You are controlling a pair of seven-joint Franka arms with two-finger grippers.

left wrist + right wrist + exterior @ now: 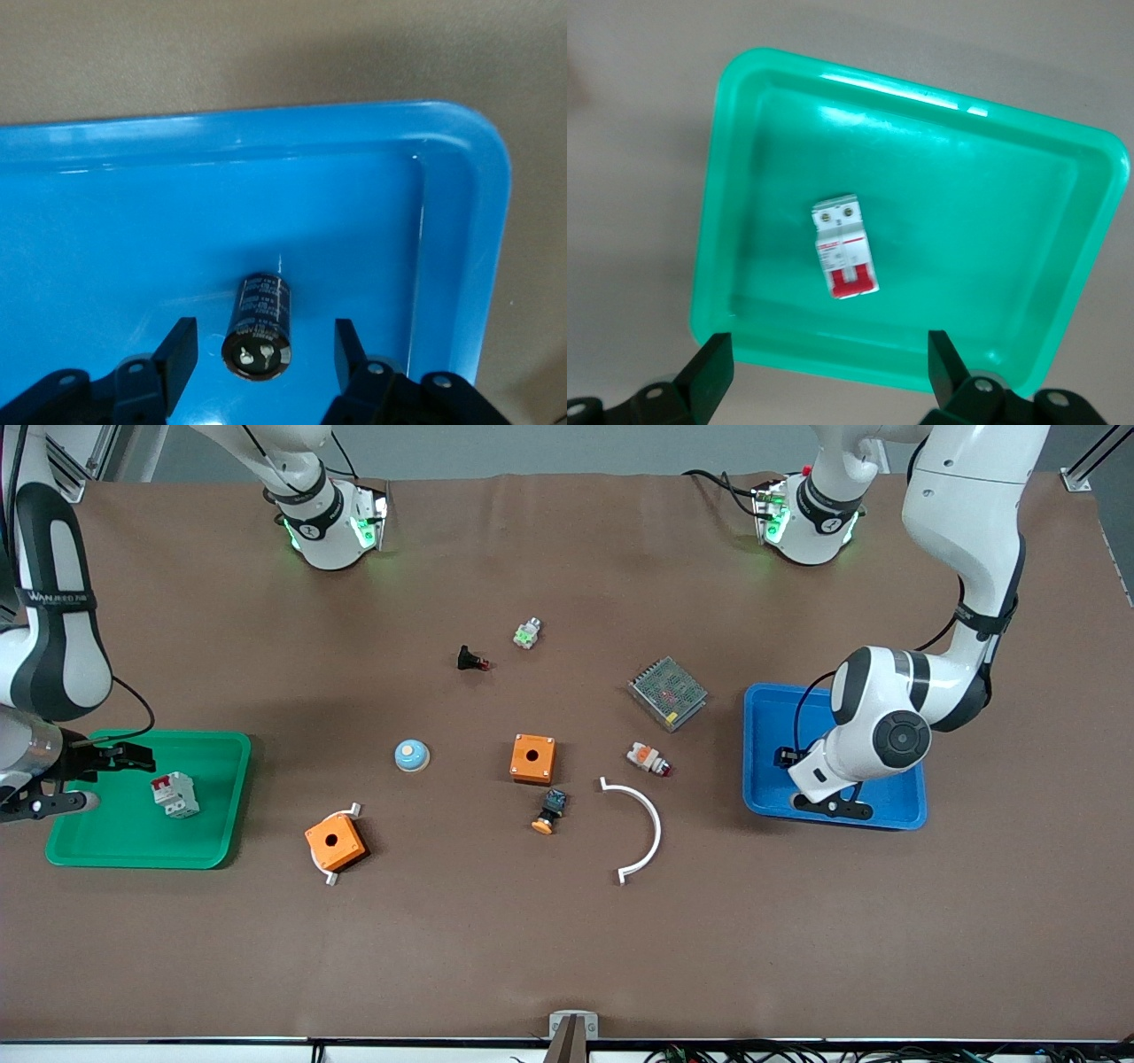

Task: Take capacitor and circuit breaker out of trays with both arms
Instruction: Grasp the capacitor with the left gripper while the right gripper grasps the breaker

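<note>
The capacitor (pixel 260 328), a small black cylinder with a silvery end, lies on its side in the blue tray (pixel 461 230) near a corner. My left gripper (pixel 264 354) is open, with one finger on each side of the capacitor and neither touching it. In the front view the left gripper (pixel 811 784) hangs low over the blue tray (pixel 895 815) and hides the capacitor. The breaker (pixel 174 794), a white block with a red switch, lies in the green tray (pixel 133 850). My right gripper (pixel 97 779) is open and empty over that tray's edge. The right wrist view shows the breaker (pixel 844 247) in the green tray (pixel 726 292), apart from the right gripper (pixel 828 372).
Between the trays lie two orange boxes (pixel 532 758) (pixel 335 841), a blue dome (pixel 412 755), a black push-button with an orange cap (pixel 549 811), a white-and-orange part (pixel 648 758), a white arc (pixel 638 828), a metal mesh box (pixel 667 692), a small black part (pixel 472 660) and a green-white part (pixel 527 633).
</note>
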